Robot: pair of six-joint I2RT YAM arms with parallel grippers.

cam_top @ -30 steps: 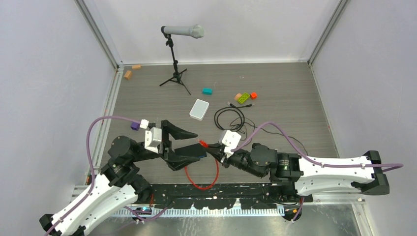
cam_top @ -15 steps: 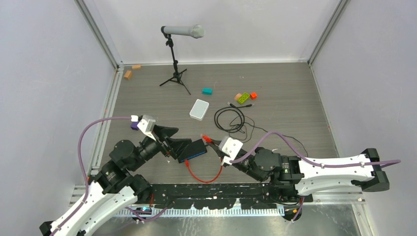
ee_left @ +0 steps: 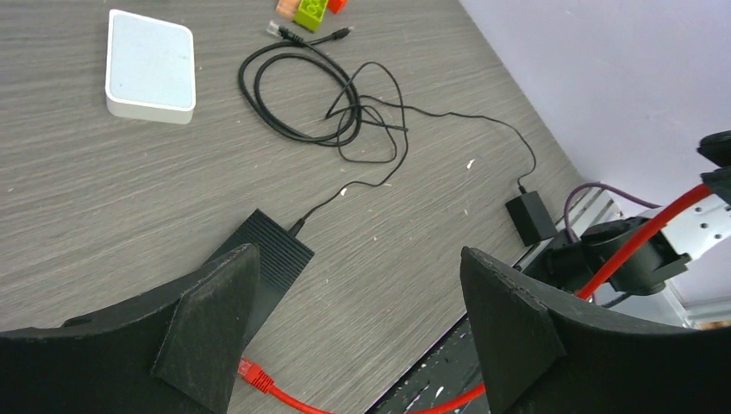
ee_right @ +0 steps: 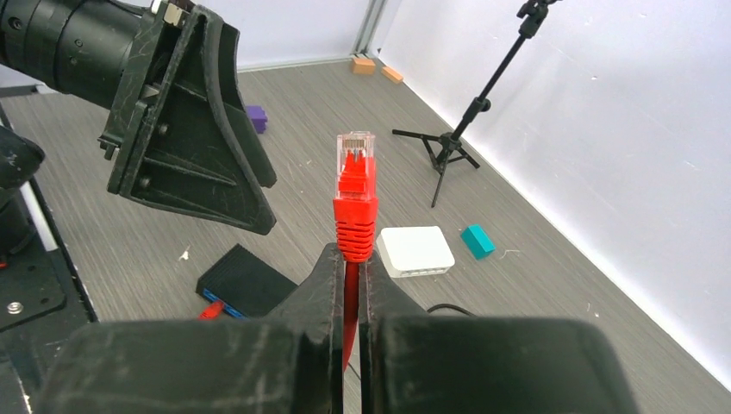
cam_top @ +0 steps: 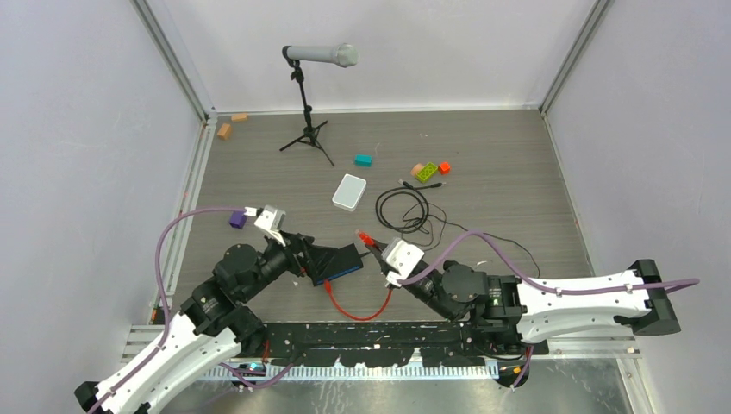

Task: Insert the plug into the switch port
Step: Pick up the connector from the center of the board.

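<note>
The plug (ee_right: 356, 148), clear-tipped on a red boot, points about level toward the back left from my right gripper (ee_right: 352, 259), which is shut on the red cable (cam_top: 355, 310) just behind the boot. The flat black switch (ee_right: 250, 280) lies on the table, its blue port edge (ee_right: 226, 307) facing the arm bases. The cable's other red connector (ee_left: 255, 376) rests at that edge; whether it is seated I cannot tell. My left gripper (ee_left: 358, 285) hangs wide open over the switch (cam_top: 343, 256), holding nothing. The raised plug (cam_top: 363, 235) is just right of the switch.
A white rounded box (cam_top: 349, 191) lies farther back, with a tangled black cable (cam_top: 405, 210) and its small adapter (ee_left: 530, 216) to the right. A microphone stand (cam_top: 308, 121), a teal block (cam_top: 363, 159) and several coloured bricks (cam_top: 428, 171) sit near the back.
My left gripper opened and let go of the switch, which now lies flat on the table. The right gripper has shifted slightly back and right with the plug still in it.
</note>
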